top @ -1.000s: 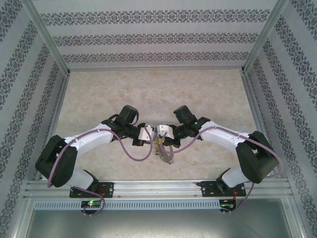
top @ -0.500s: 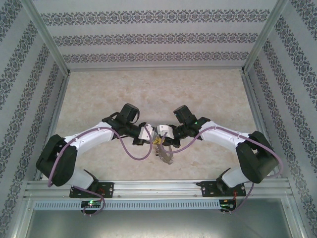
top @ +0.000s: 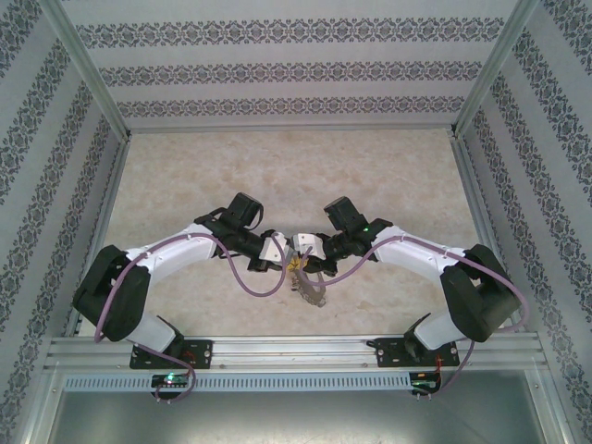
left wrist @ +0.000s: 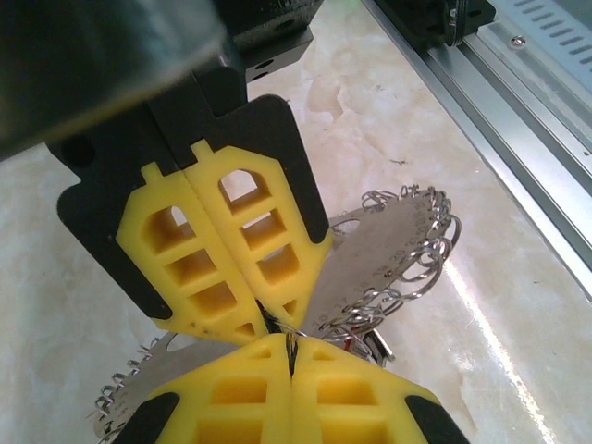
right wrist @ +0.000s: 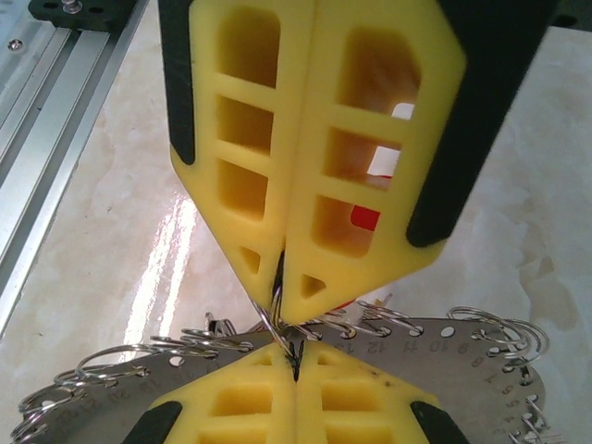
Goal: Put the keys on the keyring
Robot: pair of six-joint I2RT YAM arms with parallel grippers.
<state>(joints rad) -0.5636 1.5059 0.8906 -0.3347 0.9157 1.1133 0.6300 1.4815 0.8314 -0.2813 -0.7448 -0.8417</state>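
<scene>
DESK: State of the jaws on the left gripper (left wrist: 289, 347)?

PHOTO: Pressed together, yellow pads flush, with a thin wire loop of the keyring (left wrist: 384, 250) nipped in the seam at the very tip.

DESK: And on the right gripper (right wrist: 296, 356)?

PHOTO: Likewise closed, clamped on that same small loop from the opposite side. Tip against tip with the left one, nose to nose above the pale marbled table (top: 277, 176).

DESK: Whereabouts of the keyring itself?

PHOTO: Directly beneath the meeting point of the two sets of jaws, joined to them by the pinched loop. A flat silvery plate stamped with small numbers, fringed along its curved edge with many little wire rings. Fanned out to either side of the closed tips in both wrist views. Impossible to tell whether its lower edge touches the table.

DESK: Anything else close to the tips?

PHOTO: One of the keys (right wrist: 366, 218), known by its red head, glimpsed through the lattice of the left gripper's pad, just behind the jaws. Rest of it hidden.

DESK: Surroundings?

PHOTO: Aluminium rail (left wrist: 518, 157) off to one side of the jaws, well apart from the plate.
</scene>
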